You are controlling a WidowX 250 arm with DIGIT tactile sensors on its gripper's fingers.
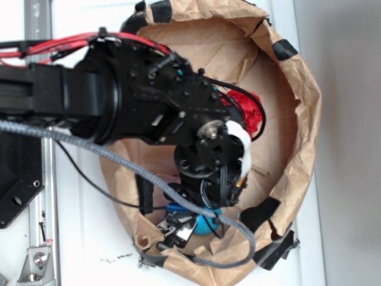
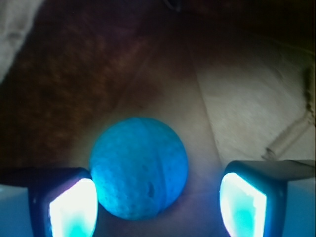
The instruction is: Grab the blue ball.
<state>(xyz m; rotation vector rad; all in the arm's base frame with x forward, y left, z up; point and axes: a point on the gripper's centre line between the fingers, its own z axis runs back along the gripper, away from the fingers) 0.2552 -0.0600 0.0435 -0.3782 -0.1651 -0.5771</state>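
A black robot arm (image 1: 119, 89) reaches from the left edge into a wide brown paper bag (image 1: 297, 119), whose rolled rim is patched with strips of black tape. The gripper (image 2: 158, 202) points down at the bag's lower inside edge. In the wrist view its two fingers (image 2: 74, 207) stand spread apart, their inner pads glowing pale blue, with the blue ball (image 2: 139, 168) sitting between them on the brown paper floor of the bag. The ball lies close against the finger on the view's left side (touching or just short of it, the view cannot settle which), while a clear gap separates the ball from the other finger. The ball is a teal-blue sphere with a finely dimpled matte surface. In the exterior view only a sliver of the ball (image 1: 208, 225) shows beneath the arm's wrist, near the bag's lower rim. A red ruffled flower (image 1: 250, 110) lies deeper inside the bag, well apart from the ball and partly hidden by the arm.
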